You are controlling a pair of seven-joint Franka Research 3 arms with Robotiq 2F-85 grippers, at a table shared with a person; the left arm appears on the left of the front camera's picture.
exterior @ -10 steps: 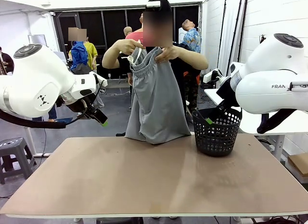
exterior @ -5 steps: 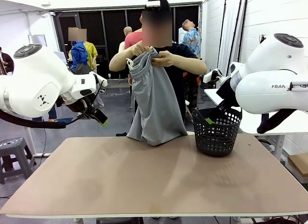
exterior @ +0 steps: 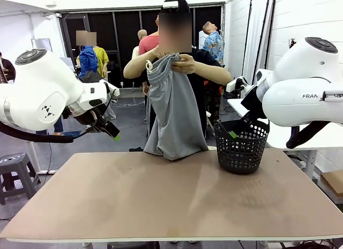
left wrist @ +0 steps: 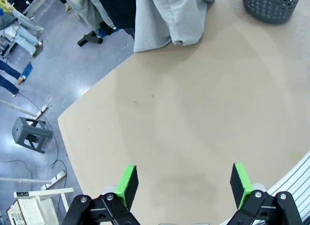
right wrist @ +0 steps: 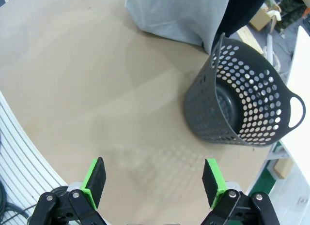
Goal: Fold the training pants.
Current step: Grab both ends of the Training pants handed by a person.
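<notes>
Grey fabric hangs at the far side of the table [exterior: 161, 206] as a person holds the training pants [exterior: 174, 115] up by the gathered waistband. The person's hands [exterior: 185, 62] are close together near the waistband, and the hem reaches down to the far edge of the tabletop.

Both robot arms sit back from it. The left gripper [left wrist: 184, 182] hovers above bare tabletop, fingers spread wide with nothing between them. The hem lies well beyond its fingertips, ahead and a little toward the finger at picture left. The right gripper [right wrist: 154, 179] is likewise released and empty. The pants are far ahead of its fingers, and the black mesh basket [right wrist: 242, 109] is nearer, ahead of the finger at picture right.

The fold itself does not appear to have begun: the garment looks to be at the stage of being presented, not yet laid flat. The next move likely calls for the pants to come down onto the table and be spread smooth before either gripper can pinch an edge and carry it over.

Room is generous, with a broad bare stretch of table between both sets of fingers and the hem. The basket, just beside the pants on the right arm's side, is the one obstacle. The table's near edge runs close by the fingers of both grippers.
</notes>
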